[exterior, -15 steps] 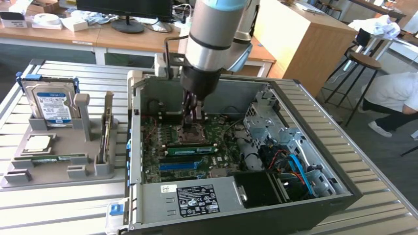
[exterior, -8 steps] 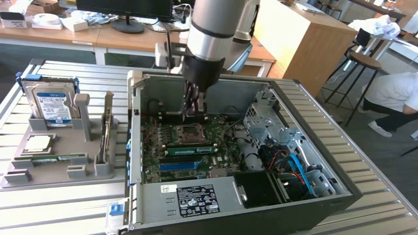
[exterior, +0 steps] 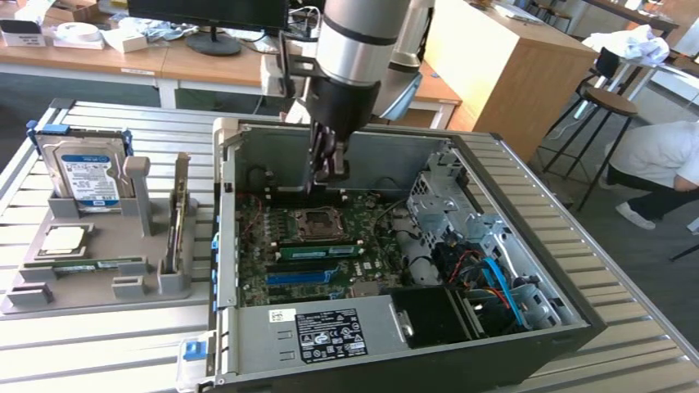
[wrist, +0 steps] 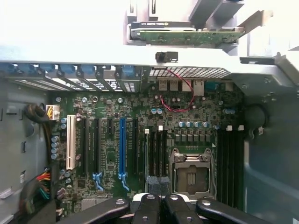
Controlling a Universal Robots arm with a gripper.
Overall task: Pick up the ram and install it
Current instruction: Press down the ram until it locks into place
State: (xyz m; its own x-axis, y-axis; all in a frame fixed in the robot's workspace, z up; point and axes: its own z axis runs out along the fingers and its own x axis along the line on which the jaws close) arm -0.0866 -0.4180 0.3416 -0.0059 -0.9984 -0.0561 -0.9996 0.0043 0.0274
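Slatted metal counter (exterior: 98, 344) carries the open computer case (exterior: 546, 270); gripper (wrist: 161, 205) hovers over the motherboard (wrist: 140, 140), fingers pressed together, empty; ram (exterior: 104, 264) lies in its holder, not yet picked.

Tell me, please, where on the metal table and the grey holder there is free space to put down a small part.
Free: the slatted table in front of the grey holder, up to the computer case. Crowded: the holder itself, with hard drive, silver CPU chip and green sticks; the case interior under the gripper.
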